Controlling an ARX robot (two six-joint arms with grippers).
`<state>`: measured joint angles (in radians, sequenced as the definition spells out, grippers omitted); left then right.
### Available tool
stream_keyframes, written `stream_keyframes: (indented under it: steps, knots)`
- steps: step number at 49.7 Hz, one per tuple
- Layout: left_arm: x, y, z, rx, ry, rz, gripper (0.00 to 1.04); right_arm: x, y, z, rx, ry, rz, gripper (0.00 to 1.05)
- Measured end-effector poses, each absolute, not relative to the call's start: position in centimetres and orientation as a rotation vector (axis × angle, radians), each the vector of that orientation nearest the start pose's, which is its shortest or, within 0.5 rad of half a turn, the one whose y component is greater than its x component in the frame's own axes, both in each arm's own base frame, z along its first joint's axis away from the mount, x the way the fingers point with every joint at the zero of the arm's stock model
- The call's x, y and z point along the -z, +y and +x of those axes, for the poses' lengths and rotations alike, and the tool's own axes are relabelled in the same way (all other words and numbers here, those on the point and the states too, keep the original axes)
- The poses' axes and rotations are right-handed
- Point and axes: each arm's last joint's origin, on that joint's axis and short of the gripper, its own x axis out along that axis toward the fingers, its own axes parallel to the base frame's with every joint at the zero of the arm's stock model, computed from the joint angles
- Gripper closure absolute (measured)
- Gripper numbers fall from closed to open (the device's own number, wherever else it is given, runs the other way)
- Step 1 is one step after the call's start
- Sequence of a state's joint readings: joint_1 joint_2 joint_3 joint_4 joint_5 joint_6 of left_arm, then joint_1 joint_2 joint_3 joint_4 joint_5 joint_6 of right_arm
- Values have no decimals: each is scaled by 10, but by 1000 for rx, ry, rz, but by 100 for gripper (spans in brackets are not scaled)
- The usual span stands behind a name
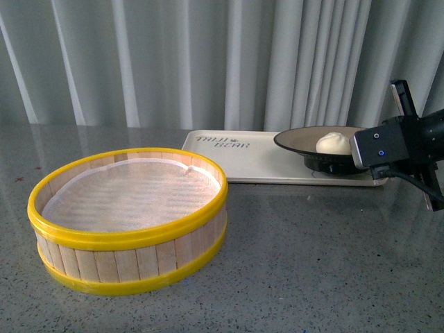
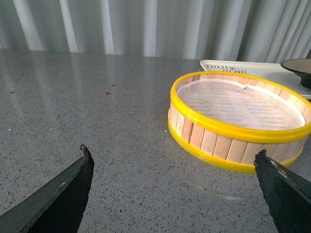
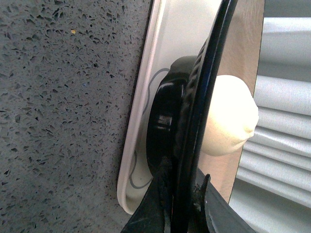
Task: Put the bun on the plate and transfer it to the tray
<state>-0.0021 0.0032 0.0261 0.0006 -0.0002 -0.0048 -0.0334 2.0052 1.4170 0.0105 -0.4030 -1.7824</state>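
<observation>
The white bun (image 1: 334, 143) lies in the black-rimmed plate (image 1: 297, 141), which sits low over the right end of the cream tray (image 1: 263, 165). I cannot tell whether the plate's foot touches the tray. My right gripper (image 1: 355, 150) is shut on the plate's right rim. In the right wrist view the gripper (image 3: 182, 180) clamps the thin black rim of the plate (image 3: 214, 82), with the bun (image 3: 228, 116) on one side and the tray (image 3: 145, 127) on the other. My left gripper (image 2: 174, 151) hangs open over bare table, holding nothing.
A wooden steamer basket (image 1: 128, 208) with yellow rims and a white cloth lining stands front left, also in the left wrist view as the basket (image 2: 233, 141) close to one finger. A grey curtain (image 1: 208, 62) closes off the back of the speckled table (image 1: 312, 263).
</observation>
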Motion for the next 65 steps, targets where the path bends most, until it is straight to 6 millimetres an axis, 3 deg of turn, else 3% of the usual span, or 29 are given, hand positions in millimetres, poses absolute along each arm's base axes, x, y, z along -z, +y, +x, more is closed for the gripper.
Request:
stream_keyframes:
  steps: [21, 42, 46, 58, 65]
  knots:
    - [-172, 0, 96, 2, -23, -5, 7, -198, -11, 471, -754, 96, -1605, 102]
    - [-172, 0, 96, 2, -23, -5, 7, -189, -11, 481, -747, 74, -1597, 102]
    - [-172, 0, 96, 2, -23, -5, 7, -187, -11, 482, -745, 79, -1599, 92]
    - [-172, 0, 96, 2, -23, -5, 7, -182, -5, 481, -739, 73, -1594, 49]
    - [-172, 0, 96, 2, -23, -5, 7, -191, 6, 472, -724, 46, -1554, 28]
